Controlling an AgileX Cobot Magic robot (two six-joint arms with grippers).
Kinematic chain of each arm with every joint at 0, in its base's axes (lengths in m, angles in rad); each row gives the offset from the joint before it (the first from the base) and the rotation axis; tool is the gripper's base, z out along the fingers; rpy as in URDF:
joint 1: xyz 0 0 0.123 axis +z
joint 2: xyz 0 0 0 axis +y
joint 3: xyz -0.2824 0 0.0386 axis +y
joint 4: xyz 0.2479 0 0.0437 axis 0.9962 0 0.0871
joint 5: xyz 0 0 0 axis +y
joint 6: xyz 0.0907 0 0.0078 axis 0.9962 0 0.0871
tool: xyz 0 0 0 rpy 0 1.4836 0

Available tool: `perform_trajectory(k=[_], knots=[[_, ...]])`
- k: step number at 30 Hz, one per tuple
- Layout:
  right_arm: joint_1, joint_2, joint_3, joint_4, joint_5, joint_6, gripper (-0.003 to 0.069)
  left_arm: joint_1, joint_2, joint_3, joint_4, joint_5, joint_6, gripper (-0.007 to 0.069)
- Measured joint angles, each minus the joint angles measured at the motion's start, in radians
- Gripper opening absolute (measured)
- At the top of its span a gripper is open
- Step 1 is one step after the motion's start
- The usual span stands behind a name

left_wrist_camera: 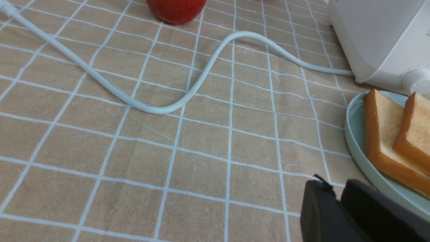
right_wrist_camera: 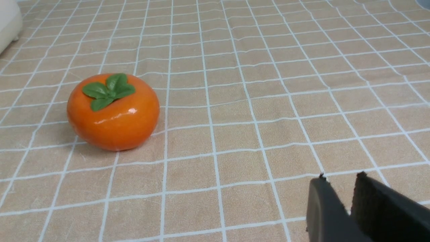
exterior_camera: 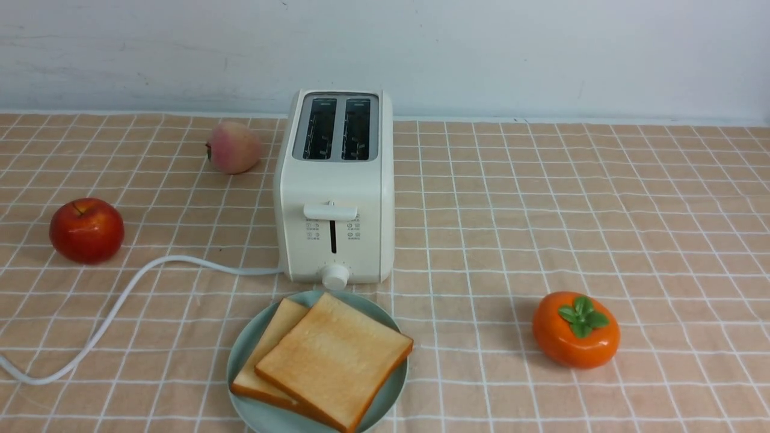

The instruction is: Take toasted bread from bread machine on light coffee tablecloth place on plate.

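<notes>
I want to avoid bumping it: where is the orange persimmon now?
In the front view, the glossy orange persimmon with green leaves sits on the checked tan tablecloth, on the robot's right, beside the teal plate.

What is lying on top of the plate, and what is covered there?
Two slices of toasted bread lie on the plate. The upper slice overlaps the lower slice and hides most of its face. The plate's middle is covered; only its rim shows.

Setting: staged tabletop, kitchen-style mock-up. Evidence: checked tablecloth [exterior_camera: 541,198] against bare white wall [exterior_camera: 541,54]; toaster [exterior_camera: 334,198]; glossy artificial fruit, namely apple [exterior_camera: 86,230], peach [exterior_camera: 233,147], persimmon [exterior_camera: 575,329].
</notes>
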Motion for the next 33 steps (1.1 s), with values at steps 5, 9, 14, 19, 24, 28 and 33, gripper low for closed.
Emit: perform_trajectory(k=[5, 9, 14, 19, 24, 28, 33], knots=[[0.0, 0.0, 0.0, 0.0, 0.0, 0.001, 0.0149, 0.0, 0.0, 0.0, 0.0, 0.0, 0.0, 0.0092], [0.0, 0.0, 0.0, 0.0, 0.0, 0.001, 0.0155, 0.0, 0.0, 0.0, 0.0, 0.0, 0.0, 0.0093], [0.0, 0.0, 0.0, 0.0, 0.0, 0.001, 0.0163, 0.0, 0.0, 0.0, 0.0, 0.0, 0.0, 0.0101], [0.0, 0.0, 0.0, -0.001, 0.0, 0.001, 0.017, 0.0, 0.0, 0.0, 0.0, 0.0, 0.0, 0.0107], [0.0, 0.0, 0.0, -0.001, 0.0, 0.001, 0.0177, 0.0, 0.0, 0.0, 0.0, 0.0, 0.0, 0.011], [0.0, 0.0, 0.0, -0.001, 0.0, 0.001, 0.0181, 0.0, 0.0, 0.0, 0.0, 0.0, 0.0, 0.0112], [0.0, 0.0, 0.0, -0.001, 0.0, 0.001, 0.0187, 0.0, 0.0, 0.0, 0.0, 0.0, 0.0, 0.0116]])
